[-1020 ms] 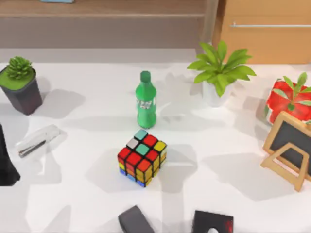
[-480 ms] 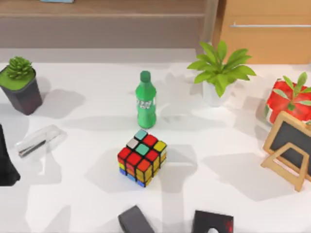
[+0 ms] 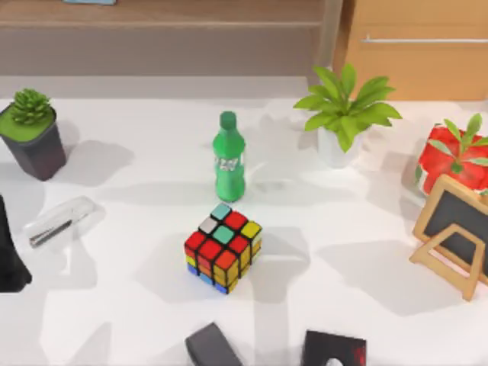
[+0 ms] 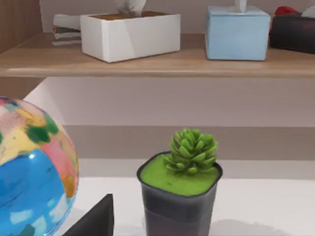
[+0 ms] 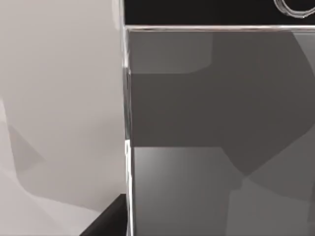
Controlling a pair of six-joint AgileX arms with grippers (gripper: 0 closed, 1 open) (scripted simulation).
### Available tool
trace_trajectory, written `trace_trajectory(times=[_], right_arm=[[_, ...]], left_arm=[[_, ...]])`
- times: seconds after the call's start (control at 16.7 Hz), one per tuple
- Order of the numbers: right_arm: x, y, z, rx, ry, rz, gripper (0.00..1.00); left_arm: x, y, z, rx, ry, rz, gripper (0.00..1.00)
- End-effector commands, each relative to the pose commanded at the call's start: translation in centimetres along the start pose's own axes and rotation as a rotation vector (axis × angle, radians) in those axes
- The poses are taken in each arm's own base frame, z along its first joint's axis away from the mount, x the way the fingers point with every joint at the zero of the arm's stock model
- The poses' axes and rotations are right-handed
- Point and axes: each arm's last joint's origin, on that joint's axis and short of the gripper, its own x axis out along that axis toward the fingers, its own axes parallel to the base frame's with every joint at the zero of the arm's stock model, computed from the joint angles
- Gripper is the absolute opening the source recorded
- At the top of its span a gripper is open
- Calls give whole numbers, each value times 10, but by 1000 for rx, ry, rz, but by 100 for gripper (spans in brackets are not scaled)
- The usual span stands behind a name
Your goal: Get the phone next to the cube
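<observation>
Top view has the white tabletop (image 3: 366, 305) spread wide, with the cube (image 3: 222, 248), a 3 by 3 puzzle in red, yellow, green, orange, blue and white, standing at its middle with nothing touching it. Far left of the cube, at the picture's edge, the dark left arm (image 3: 9, 255) is parked. Behind the cube and to its right a leafy plant (image 3: 347, 107) stands in a white pot; farther right of the cube are a red pot (image 3: 446, 160) with green sprigs and, just in front of it, a wooden-framed little blackboard (image 3: 451, 235). Far behind and left of the cube sits a succulent (image 3: 30, 107) in a dark pot. A green bottle (image 3: 229, 158) stands upright just behind the cube, apart from it. Left of the cube lies a pale glossy flat thing (image 3: 61, 219) with a dark stripe. In front of the cube, at the near edge, are a small dark grey block (image 3: 210, 347) and a black box (image 3: 333, 351) with a red mark. Right wrist view looks closely down on the phone (image 5: 221, 123), lying flat on the tabletop, grey screen, silver rim, black bezel; how far it lies from the cube I cannot tell. A dark wedge of the right pincer (image 5: 106, 222) shows beside it, a wedge of the left pincer (image 4: 93, 221) near the succulent; released or clenched, I cannot tell for either.
</observation>
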Motion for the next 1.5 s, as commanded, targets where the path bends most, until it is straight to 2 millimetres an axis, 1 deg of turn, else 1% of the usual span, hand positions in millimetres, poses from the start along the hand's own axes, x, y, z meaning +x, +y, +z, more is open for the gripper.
trace_trajectory(times=[0.06,0.18,0.42,0.72,0.78,0.96,1.14,1.32,1.5], right_arm=[[-6,1,0,3,-8,0,0],[-9,1,0,3,-8,0,0],[-25,1,0,3,-8,0,0],[-24,1,0,4,-5,4,0],[-28,1,2,5,-15,-8,0],[-56,5,16,9,-82,-77,0],[-91,20,38,14,-172,-140,0],[-125,48,64,19,-270,-172,0],[-155,89,88,23,-363,-162,0]], left_arm=[[0,0,0,0,0,0,100],[0,0,0,0,0,0,100],[0,0,0,0,0,0,100],[0,0,0,0,0,0,100],[0,0,0,0,0,0,100],[0,0,0,0,0,0,100],[0,0,0,0,0,0,100],[0,0,0,0,0,0,100],[0,0,0,0,0,0,100]])
